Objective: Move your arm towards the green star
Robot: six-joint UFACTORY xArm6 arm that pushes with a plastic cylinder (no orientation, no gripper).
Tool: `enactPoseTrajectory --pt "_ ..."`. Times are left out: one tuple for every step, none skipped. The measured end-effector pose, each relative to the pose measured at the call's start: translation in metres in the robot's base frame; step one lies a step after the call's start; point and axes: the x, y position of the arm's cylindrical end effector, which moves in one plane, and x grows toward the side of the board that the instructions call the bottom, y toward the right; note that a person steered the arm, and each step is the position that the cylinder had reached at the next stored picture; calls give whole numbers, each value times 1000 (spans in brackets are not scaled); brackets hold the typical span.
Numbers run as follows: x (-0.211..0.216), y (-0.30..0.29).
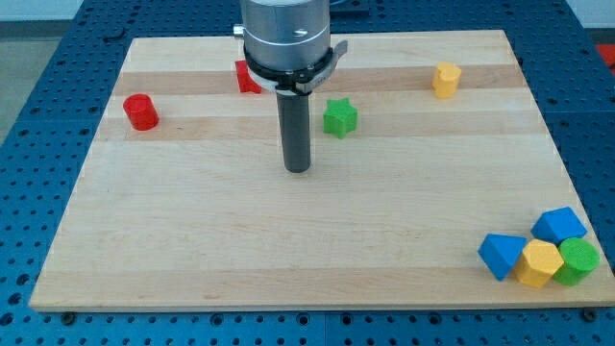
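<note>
The green star (339, 117) lies on the wooden board (288, 240) a little above the middle. My tip (298, 169) rests on the board just to the lower left of the star, a short gap apart from it. The rod rises straight up to the grey arm body at the view's top.
A red cylinder (140, 111) sits at the left. A red block (246, 77) is partly hidden behind the arm. A yellow block (446, 80) is at the upper right. Two blue blocks (502, 256) (558, 226), a yellow block (540, 263) and a green block (578, 260) cluster at the lower right corner.
</note>
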Motion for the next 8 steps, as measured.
enactPoseTrajectory --pt "-25 0" --pt "-31 0" --pt "-51 0" --pt "-72 -1" --pt "-72 -1" --pt "-102 -3" --pt "-113 -2" --pt "-105 23"
